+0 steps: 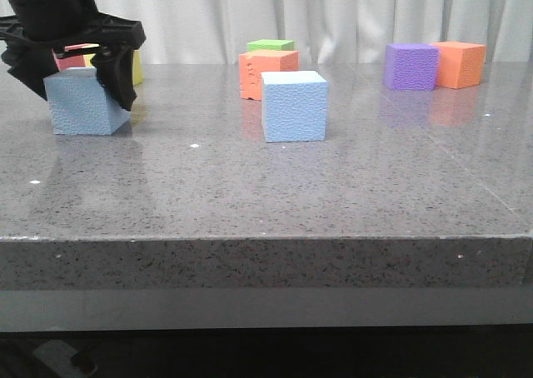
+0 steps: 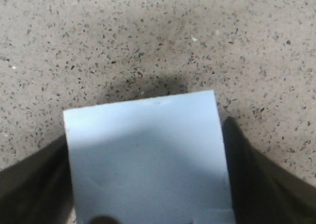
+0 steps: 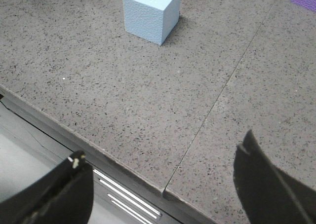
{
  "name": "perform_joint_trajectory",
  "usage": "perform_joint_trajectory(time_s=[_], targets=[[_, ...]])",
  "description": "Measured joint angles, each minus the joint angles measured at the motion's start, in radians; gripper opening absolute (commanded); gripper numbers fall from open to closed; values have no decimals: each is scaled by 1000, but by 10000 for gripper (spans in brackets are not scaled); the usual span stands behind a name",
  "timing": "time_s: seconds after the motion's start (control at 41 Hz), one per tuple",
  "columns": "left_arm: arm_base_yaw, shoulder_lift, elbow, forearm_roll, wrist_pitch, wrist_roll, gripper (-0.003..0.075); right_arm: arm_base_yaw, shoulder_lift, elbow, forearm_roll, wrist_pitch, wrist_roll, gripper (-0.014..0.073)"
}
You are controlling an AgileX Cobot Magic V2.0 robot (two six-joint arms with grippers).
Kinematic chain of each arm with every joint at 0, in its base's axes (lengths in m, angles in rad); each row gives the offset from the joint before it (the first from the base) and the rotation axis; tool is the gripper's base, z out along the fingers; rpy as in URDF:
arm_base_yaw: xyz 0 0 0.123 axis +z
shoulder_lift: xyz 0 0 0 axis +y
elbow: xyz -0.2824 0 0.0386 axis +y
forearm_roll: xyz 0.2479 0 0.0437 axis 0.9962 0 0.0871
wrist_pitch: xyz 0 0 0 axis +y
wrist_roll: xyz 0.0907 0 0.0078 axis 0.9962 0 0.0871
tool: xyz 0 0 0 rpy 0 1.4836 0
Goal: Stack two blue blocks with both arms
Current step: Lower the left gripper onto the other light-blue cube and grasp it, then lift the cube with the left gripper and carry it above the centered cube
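One pale blue block (image 1: 82,107) sits at the far left of the table, slightly tilted. My left gripper (image 1: 77,87) comes down over it, with its dark fingers pressed on both sides. In the left wrist view the block (image 2: 145,155) fills the space between the fingers (image 2: 264,184). The second blue block (image 1: 293,106) stands alone near the table's middle, and also shows in the right wrist view (image 3: 150,12). My right gripper (image 3: 160,152) is open and empty over the table's front edge, well short of that block. It is out of the front view.
An orange block (image 1: 268,72) with a green block (image 1: 271,45) behind it stands behind the middle blue block. A purple cube (image 1: 410,66) and an orange cube (image 1: 460,63) sit at the back right. Pink and yellow (image 1: 136,66) blocks are behind the left gripper.
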Motion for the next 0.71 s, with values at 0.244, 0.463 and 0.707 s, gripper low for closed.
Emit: perform_joint_trajectory(time_s=[0.244,0.463,0.707], targets=[[0,0,-11,2,18,0,390,0,0,0,0,0,0,589],[-43,0,-142,6,109,157,388,0,0,0,0,0,0,589],[-168,0,-285,-44,154,458,388,0,0,0,0,0,0,589]])
